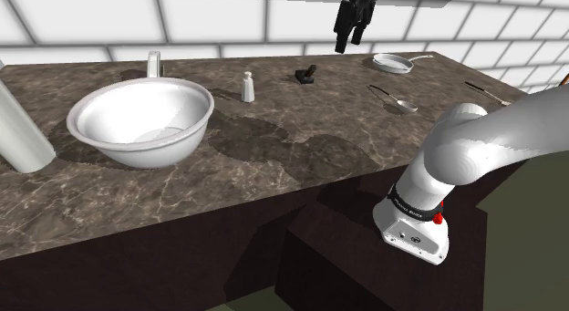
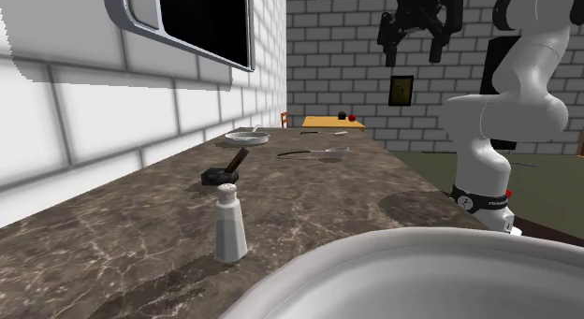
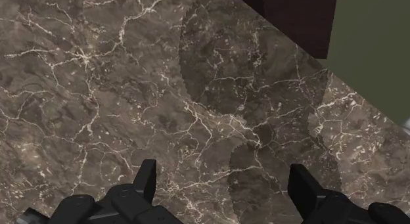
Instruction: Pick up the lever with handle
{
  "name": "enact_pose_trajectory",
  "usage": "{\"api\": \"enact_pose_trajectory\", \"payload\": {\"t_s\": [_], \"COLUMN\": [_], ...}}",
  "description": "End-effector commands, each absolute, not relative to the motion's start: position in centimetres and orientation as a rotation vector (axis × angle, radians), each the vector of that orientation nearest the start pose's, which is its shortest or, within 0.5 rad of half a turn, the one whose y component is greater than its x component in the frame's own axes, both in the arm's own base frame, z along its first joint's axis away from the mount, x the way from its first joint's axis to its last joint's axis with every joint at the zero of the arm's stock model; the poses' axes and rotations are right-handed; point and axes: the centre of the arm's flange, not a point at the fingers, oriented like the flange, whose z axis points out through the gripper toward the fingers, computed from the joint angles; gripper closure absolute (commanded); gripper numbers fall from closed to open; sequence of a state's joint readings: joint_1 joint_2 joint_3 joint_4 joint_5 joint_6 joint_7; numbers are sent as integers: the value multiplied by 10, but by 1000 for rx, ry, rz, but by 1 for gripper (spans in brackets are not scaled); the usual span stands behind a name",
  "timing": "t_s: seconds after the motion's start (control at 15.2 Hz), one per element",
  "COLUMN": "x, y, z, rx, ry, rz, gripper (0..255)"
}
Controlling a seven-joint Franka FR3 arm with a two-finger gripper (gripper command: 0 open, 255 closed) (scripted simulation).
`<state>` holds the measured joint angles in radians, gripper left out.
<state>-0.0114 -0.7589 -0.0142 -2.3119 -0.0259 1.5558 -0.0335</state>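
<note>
Black lever (image 1: 306, 75), slanted handle on squat base, on marbled counter (image 1: 274, 163); gripper (image 1: 351, 34) aloft, fingers apart.

Countertop (image 1: 274, 145) dark veined marble, polished; basin (image 1: 141, 118) glossy white.

Well below the gripper (image 1: 349, 37) spreads a dark, veined stone surface (image 1: 301, 154). A shallow white pan (image 1: 395, 62) sits toward the shoulder view's right of the gripper, with a long-handled utensil (image 1: 394, 99) nearer the camera. A white shaker (image 1: 247, 86) stands well to the gripper's left, and a large white basin (image 1: 141, 122) lies farther left.
</note>
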Motion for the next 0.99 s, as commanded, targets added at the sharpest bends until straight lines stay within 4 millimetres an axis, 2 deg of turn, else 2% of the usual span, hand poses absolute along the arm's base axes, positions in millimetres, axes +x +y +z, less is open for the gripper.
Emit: {"api": "enact_pose_trajectory", "payload": {"t_s": [0.0, 0.92], "x": [313, 435], "y": [-12, -118], "z": [602, 522], "rx": [-3158, -3165], "ry": [-18, 284], "rz": [-4, -43], "gripper": [0, 0]}}
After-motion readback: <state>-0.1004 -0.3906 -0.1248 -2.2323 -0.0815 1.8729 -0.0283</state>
